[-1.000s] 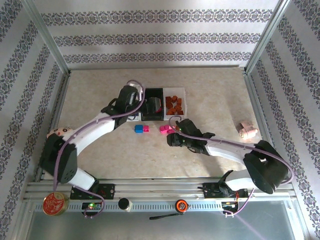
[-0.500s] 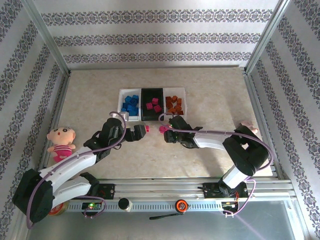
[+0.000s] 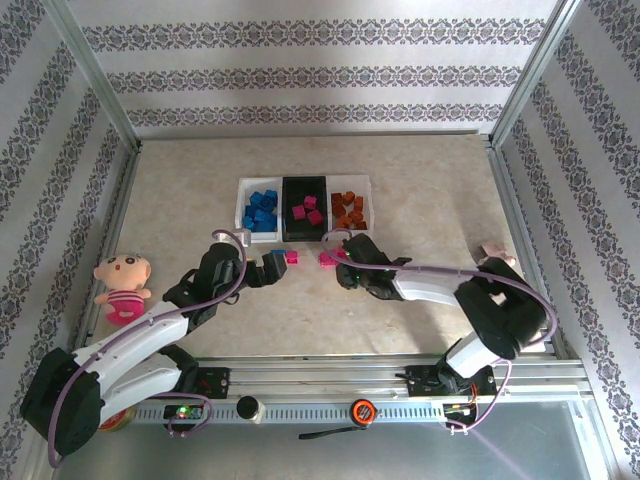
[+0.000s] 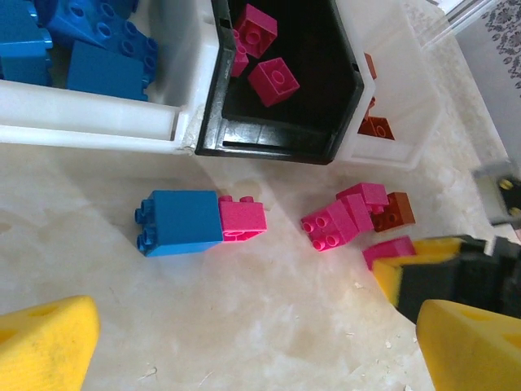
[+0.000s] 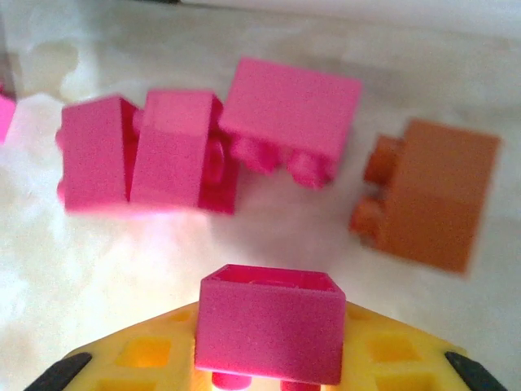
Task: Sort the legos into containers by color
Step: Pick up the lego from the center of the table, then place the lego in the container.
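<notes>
Jaws of the right gripper [image 5: 265, 358] clamp a pink lego [image 5: 269, 322], loose pink legos [image 5: 289, 106] just ahead; the left gripper [image 4: 260, 342] gapes, a blue lego [image 4: 181, 221] ahead between its jaws; the pick is in hand; next likely needs a lift to the black tray [image 4: 277, 149].

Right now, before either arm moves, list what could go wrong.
The right gripper pinches its pink brick at the very fingertips; it may slip on lifting. The blue brick before the open left gripper touches a second pink brick; grabbing both would mix colours.
</notes>
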Robot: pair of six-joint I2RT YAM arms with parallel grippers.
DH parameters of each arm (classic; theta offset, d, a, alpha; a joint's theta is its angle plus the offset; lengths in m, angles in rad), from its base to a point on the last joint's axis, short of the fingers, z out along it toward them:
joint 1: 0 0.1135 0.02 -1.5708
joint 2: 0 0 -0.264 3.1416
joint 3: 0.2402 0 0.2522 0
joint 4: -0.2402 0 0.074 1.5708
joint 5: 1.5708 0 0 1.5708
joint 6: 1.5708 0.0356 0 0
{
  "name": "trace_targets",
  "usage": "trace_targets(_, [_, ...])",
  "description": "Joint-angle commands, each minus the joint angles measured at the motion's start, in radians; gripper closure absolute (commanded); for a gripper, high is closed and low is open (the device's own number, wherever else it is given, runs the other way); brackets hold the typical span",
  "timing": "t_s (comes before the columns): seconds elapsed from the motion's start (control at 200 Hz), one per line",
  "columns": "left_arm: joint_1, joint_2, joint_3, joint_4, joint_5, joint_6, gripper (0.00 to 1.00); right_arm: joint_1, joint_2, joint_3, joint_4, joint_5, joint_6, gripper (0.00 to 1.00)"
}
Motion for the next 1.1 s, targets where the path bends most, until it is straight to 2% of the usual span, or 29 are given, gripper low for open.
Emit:
trace_targets(0.0, [-0.01, -0.023, -0.023, 0.019, -0.041, 0.011, 0.0, 0.022, -0.132, -0.05, -0.031, -0.029, 0.023, 0.72])
trace_targets(0.17, [-0.01, -0.028, -0.053, 0.036, -0.059, -0.004, 0.0, 0.032, -0.319, -0.048, -0.062, -0.158, -0.012, 0.72])
trace_targets(0.285, [-0.011, -0.043, -0.062, 0.037, -0.061, -0.005, 0.0, 0.029, -0.317, 0.062, -0.084, -0.173, -0.052, 0.72])
trace_targets(0.48, [-0.01, -0.078, -0.059, -0.001, -0.059, 0.014, 0.0, 0.012, -0.042, 0.361, -0.096, -0.168, -0.103, 0.73])
trace_targets(0.755, [-0.011, -0.062, -0.043, -0.062, -0.059, 0.036, 0.02, -0.039, 0.336, 0.75, -0.169, -0.142, -0.092, 0.71])
trace_targets(0.854, [-0.01, -0.042, -0.032, -0.073, -0.055, 0.042, 0.02, -0.043, 0.423, 0.846, -0.211, -0.12, -0.088, 0.65])
trace_targets(1.004, [-0.01, -0.021, -0.02, -0.073, -0.037, 0.051, 0.02, -0.058, 0.459, 0.896, -0.22, -0.103, -0.071, 0.39])
trace_targets(1.094, [-0.01, -0.011, -0.015, -0.072, -0.026, 0.056, 0.02, -0.064, 0.431, 0.885, -0.221, -0.095, -0.078, 0.33])
